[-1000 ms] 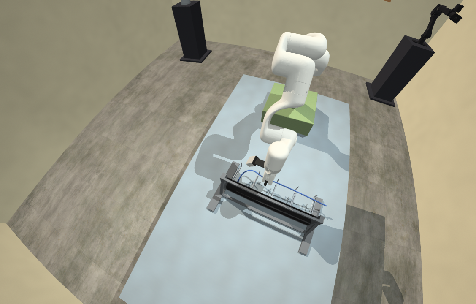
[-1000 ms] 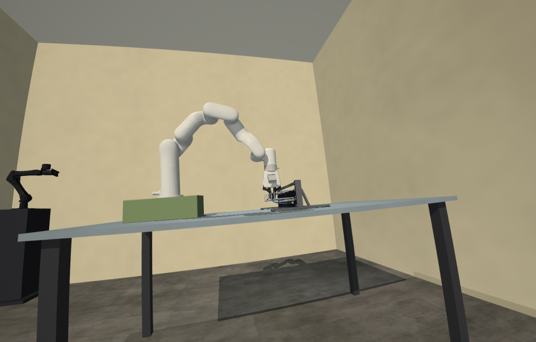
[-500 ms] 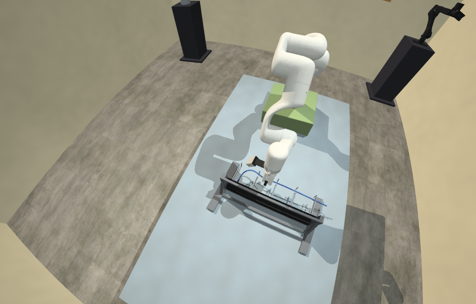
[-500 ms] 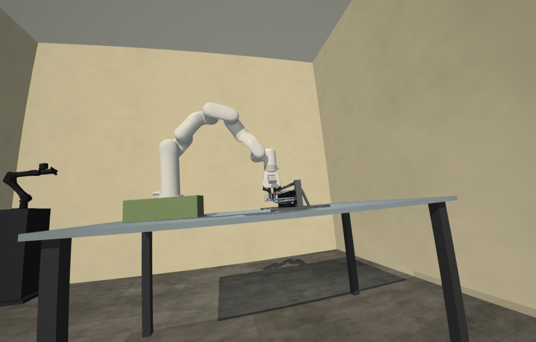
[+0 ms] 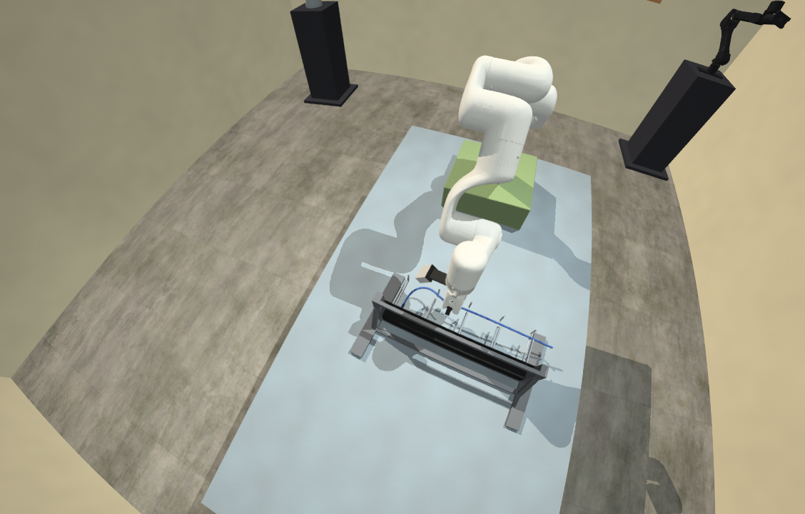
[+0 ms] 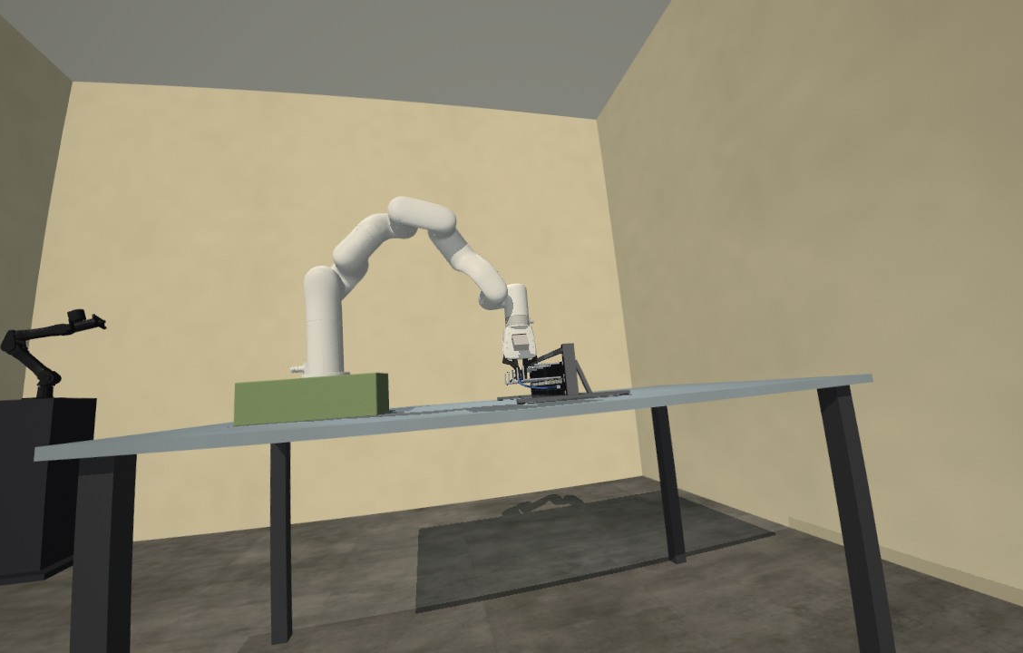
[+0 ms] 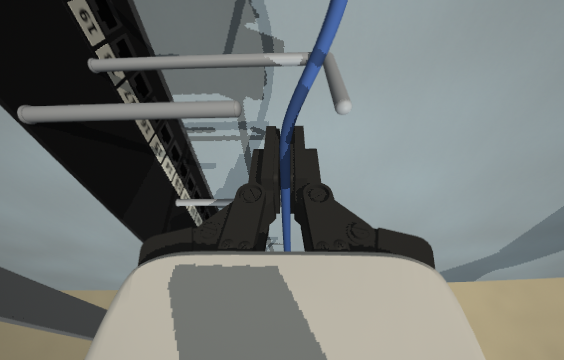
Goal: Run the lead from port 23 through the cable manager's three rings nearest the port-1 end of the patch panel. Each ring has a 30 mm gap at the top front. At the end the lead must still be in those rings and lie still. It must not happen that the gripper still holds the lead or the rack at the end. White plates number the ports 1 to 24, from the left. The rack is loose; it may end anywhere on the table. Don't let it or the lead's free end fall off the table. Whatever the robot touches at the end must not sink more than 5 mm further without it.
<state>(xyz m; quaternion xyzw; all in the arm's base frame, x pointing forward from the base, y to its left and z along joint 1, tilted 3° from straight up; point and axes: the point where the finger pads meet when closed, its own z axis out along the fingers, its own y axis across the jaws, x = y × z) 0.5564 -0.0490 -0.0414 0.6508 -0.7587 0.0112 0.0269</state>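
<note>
Wrist view shows the pincer [image 7: 285,131] pinching the blue lead [image 7: 288,150] mid-length, its jaws pressed onto it. Just ahead, the lead crosses a grey ring [image 7: 202,61] of the cable manager, seemingly at the gap, though that is hard to confirm. Routing looks underway; next, the lead likely needs lowering into a ring. Beyond, to the pincer's left, the patch panel [image 7: 37,60] carries white plates; "19" [image 7: 85,19] is legible.

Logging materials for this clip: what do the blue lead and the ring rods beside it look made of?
Blue lead: probably rubber or plastic jacketing, matte; it bends in a soft curve above the gripper shut on it. Ring rods: likely metal or hard plastic, plain grey, straight with rounded ends.
</note>
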